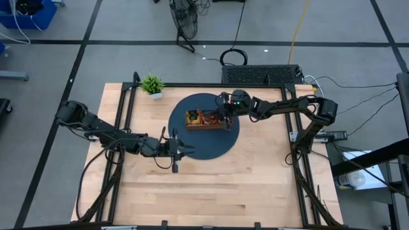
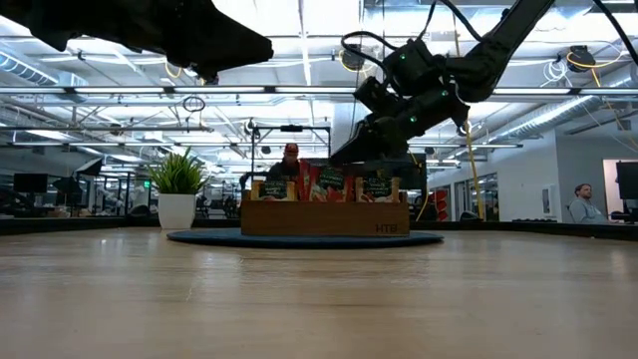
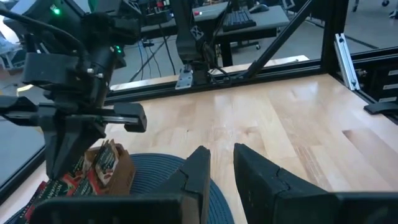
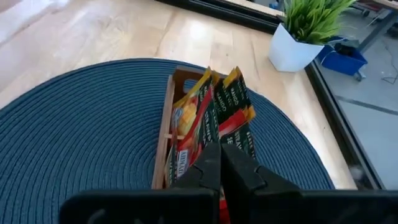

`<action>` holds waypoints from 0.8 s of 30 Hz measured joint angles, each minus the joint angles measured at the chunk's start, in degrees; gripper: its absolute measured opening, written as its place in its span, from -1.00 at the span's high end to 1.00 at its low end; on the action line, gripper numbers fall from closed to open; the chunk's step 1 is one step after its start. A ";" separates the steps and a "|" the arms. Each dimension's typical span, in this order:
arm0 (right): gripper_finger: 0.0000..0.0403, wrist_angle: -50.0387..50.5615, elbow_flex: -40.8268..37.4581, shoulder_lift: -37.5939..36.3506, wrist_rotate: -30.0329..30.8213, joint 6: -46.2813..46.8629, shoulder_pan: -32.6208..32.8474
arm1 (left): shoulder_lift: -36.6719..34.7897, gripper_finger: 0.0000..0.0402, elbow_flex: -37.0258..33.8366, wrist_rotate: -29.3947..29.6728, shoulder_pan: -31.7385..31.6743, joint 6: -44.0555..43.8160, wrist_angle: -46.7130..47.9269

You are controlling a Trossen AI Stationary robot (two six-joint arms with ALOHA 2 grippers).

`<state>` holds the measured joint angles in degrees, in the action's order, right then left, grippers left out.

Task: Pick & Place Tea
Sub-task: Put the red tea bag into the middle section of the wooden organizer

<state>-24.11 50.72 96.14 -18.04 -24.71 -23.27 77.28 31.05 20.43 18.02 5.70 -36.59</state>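
Right tool [image 4: 220, 163] shut — over tea [image 4: 211, 118]

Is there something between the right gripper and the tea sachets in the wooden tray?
Nothing visible. The right gripper, shut, sits directly above the tea sachets standing in the wooden tray on the blue mat. The left gripper waits at the mat's edge, away from the tray.

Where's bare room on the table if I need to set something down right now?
The widest free patch is the near half of the table, in front of the blue mat. The right side past the mat, under the right arm, is also bare. It is crowded at the wooden tray, where the right gripper hangs, and around the left gripper at the mat's near-left edge.
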 joint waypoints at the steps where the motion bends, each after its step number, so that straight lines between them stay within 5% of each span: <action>1: 1.00 -0.07 -0.16 0.00 0.06 0.04 -0.04 | 0.00 0.62 0.00 0.00 0.00 -0.02 0.01; 15: 0.99 -1.99 -0.61 -0.02 4.57 5.70 0.09 | 0.02 0.62 0.00 0.07 0.00 -1.27 0.01; 24: 0.59 -0.90 -0.61 -0.02 4.55 7.23 0.11 | 0.04 0.62 0.02 0.07 0.00 -1.74 0.43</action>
<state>-25.02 50.11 96.12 -13.50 -17.48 -23.16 77.31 31.07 20.49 18.02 3.97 -36.16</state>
